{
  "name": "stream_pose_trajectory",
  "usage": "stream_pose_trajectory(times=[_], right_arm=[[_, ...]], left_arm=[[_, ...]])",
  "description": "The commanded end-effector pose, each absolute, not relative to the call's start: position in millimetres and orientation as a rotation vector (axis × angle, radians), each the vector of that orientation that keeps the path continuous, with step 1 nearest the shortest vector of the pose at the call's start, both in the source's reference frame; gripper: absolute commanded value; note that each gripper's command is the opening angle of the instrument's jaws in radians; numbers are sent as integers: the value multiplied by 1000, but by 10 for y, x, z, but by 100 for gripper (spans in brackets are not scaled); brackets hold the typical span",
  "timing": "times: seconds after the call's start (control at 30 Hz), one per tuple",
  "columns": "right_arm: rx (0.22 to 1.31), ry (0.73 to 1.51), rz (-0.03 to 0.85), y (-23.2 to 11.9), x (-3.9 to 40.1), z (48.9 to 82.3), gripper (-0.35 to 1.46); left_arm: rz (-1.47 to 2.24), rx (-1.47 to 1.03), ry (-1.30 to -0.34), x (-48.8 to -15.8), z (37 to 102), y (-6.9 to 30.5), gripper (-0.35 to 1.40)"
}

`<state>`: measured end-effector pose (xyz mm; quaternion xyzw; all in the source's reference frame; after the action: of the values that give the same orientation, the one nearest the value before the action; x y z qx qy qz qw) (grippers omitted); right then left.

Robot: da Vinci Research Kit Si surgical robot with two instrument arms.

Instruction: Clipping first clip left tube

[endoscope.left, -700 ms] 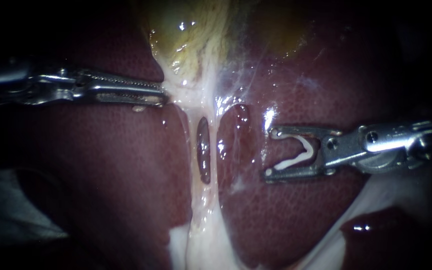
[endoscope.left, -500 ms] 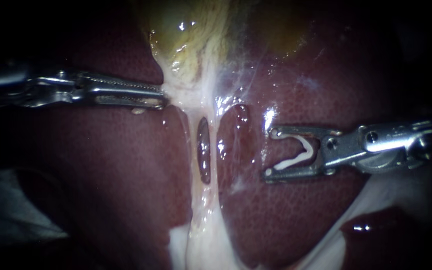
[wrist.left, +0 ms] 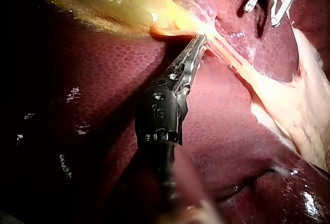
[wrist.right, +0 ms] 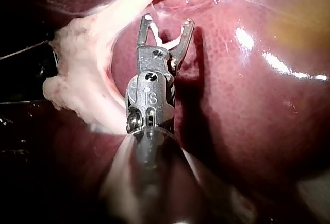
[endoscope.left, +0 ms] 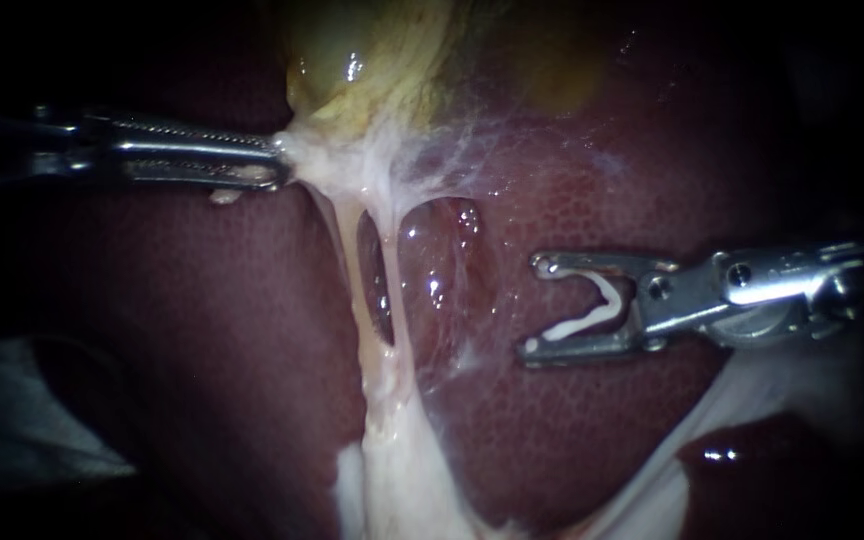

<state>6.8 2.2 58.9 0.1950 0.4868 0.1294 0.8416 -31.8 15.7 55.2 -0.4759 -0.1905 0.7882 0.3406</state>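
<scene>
Left instrument [endoscope.left: 277,168] has pulled left, end effector apparently clamped on gallbladder [endoscope.left: 352,60]; right instrument [endoscope.left: 535,306]: end effector wide, holding clip [endoscope.left: 597,310], clear of left tube [endoscope.left: 354,255].

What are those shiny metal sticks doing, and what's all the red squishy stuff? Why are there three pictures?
All three pictures show one moment. One comes from a tiny camera close to the tissue. The other two come from cameras riding on each robot arm. The dark red stuff is a pig's liver, and the yellowish bag is its gallbladder. The sticks are the robot's tools. The left instrument has its jaws pinched shut on pale tissue just under the gallbladder. The right instrument carries a white clip between its wide jaws. It is apart from the left tube, which has no clip on it yet.
</scene>
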Motion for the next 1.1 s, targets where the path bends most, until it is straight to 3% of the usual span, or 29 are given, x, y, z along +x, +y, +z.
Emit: stream_pose_trajectory(times=[0.03,0.53,1.1], right_arm=[[418,1035,271,21,72,588,49],[501,1101,282,-5,154,588,49],[566,1117,292,-12,182,644,50]], left_arm=[[2052,-1239,-494,-319,555,157,-35],[2051,-1239,-493,-321,556,157,-35],[2051,-1239,-492,-322,557,158,-35]])
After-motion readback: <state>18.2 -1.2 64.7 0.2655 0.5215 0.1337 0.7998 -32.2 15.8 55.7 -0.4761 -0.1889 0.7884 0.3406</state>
